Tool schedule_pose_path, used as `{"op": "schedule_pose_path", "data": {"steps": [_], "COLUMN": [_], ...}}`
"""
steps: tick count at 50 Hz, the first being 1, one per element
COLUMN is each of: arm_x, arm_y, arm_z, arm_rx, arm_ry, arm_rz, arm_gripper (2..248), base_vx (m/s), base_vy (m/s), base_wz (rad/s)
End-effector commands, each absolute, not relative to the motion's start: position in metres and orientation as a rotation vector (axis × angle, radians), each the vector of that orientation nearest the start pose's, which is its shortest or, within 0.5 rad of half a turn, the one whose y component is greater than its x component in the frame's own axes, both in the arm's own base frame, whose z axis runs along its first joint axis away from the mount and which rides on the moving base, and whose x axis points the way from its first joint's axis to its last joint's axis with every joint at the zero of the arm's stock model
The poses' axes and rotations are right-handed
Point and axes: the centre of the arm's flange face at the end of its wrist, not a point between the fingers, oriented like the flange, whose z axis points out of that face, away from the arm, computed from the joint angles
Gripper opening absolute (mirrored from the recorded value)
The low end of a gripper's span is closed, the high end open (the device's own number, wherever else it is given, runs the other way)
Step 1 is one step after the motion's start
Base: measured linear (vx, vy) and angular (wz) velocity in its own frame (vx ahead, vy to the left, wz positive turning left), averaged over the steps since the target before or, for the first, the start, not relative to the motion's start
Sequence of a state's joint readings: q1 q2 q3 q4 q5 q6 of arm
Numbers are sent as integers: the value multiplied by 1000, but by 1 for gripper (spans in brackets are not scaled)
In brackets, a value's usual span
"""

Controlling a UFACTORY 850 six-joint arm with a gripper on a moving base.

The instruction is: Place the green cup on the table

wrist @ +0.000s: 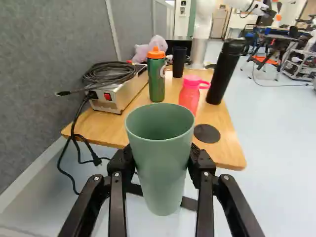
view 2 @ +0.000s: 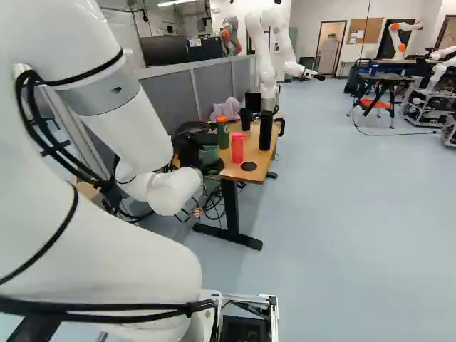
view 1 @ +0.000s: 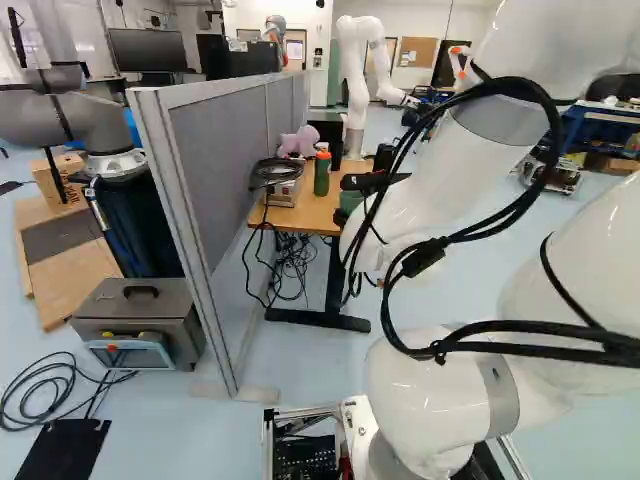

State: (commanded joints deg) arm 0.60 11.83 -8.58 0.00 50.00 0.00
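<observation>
One green cup, just L of mid in R base view, is squeezed in the claw near the counter.

the left base view looks ahead and a little down from behind the arm, which fills the frame's right side. the right base view faces much the same way from the arm's other side, the arm at frame left. both share the table, upper middle, and grey partition; the wrist view faces these from much nearer.
</observation>
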Motion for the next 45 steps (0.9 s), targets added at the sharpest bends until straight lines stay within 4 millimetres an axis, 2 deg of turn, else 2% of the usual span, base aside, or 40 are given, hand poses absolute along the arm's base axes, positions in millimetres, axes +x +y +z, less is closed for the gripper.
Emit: {"op": "schedule_pose_path", "data": {"steps": [11, 45], "arm_x": [311, 363], "arm_y": [6, 16], "arm_z": [375, 410], "arm_rx": [-2550, -2461], "arm_ry": [-25, -53], "arm_rz": [-1816, -1909], "arm_gripper": [125, 125], "base_vx": [21, 0], "base_vy": [2, 0], "base_wz": [-8, 0]}}
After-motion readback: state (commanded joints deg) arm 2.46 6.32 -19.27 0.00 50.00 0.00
